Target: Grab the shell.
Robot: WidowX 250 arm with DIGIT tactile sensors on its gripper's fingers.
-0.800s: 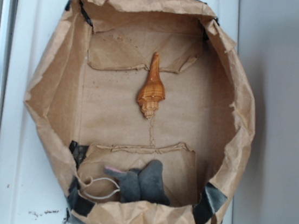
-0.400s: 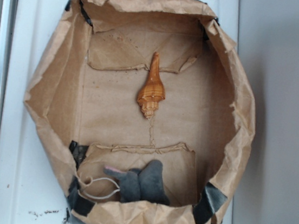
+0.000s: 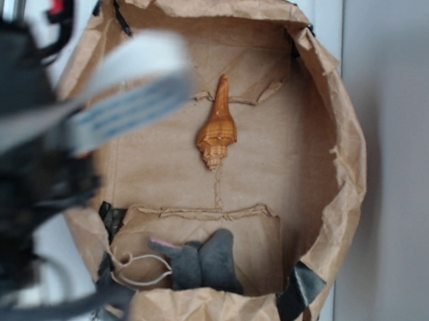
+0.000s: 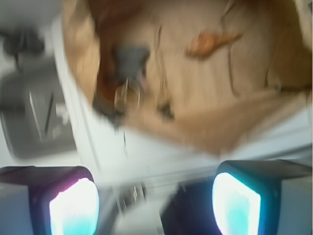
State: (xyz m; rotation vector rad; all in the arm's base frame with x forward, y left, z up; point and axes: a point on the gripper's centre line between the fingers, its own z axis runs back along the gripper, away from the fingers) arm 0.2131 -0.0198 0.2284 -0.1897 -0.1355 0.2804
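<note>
Orange-brown shell (image 3: 217, 132) flat on the floor of a brown paper-lined tray (image 3: 346, 137), near its middle, tapering tip toward the far wall, paler ridged end toward the near flap; untouched, nothing around it; blurred in the wrist view (image 4: 210, 43), well apart from the fingers. Grey plush toy (image 3: 202, 262) with a pink bit at the tray's near wall, well apart from the shell. Gripper (image 4: 155, 203) released, jaws spread wide, nothing between them, outside the tray's rim over white surface (image 3: 338, 15). Arm (image 3: 16, 183) blurred at left, overlapping the tray's left wall.
</note>
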